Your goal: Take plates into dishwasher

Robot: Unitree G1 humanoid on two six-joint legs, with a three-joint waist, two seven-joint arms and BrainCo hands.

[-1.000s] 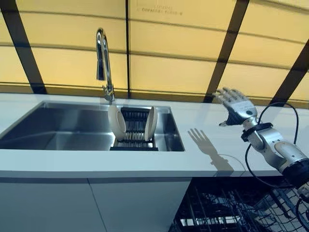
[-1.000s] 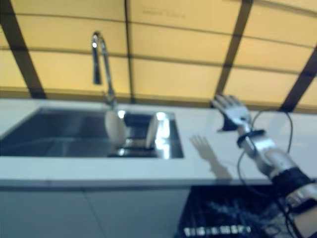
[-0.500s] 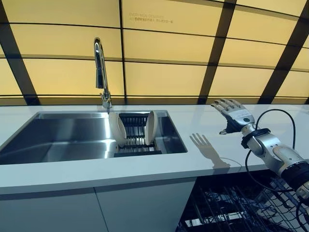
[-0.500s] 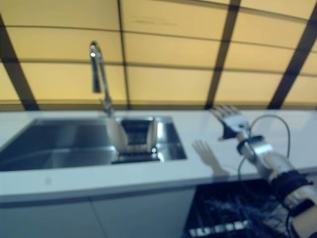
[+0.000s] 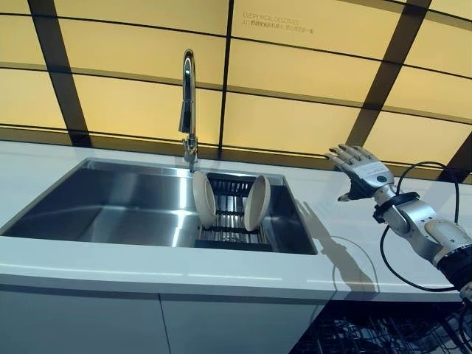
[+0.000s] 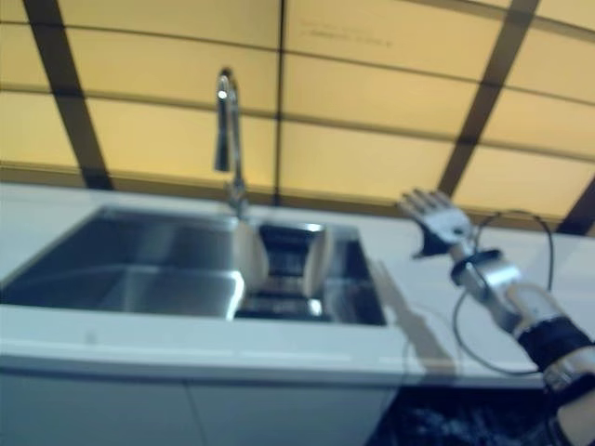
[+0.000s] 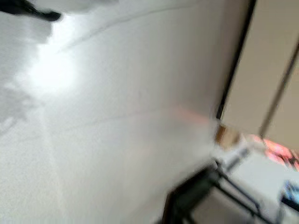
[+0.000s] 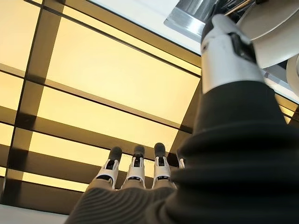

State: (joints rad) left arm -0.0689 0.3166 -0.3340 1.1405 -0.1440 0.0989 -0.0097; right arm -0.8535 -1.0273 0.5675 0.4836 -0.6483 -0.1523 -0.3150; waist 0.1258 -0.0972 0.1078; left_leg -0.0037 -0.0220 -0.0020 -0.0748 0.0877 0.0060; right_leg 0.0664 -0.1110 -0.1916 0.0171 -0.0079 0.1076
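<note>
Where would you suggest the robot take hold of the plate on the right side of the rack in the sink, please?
Probably its upper rim. The right plate stands on edge in the dark rack, its lower part down in the sink. Coming from above with the open right hand seems best, thumb on one face and fingers on the other.

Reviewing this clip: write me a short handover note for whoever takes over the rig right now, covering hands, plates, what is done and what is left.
Right hand: open, fingers spread, raised above the white counter to the right of the sink; holds nothing.
Left hand: not seen in any view.
Plates: left plate and right plate stand on edge in the dark rack at the sink's right end, below the faucet.
Dishwasher rack: shows below the counter at lower right; no plate seen in the visible part.
Done: nothing moved.
Left: grasp each plate, carry it down into the dishwasher rack.
</note>
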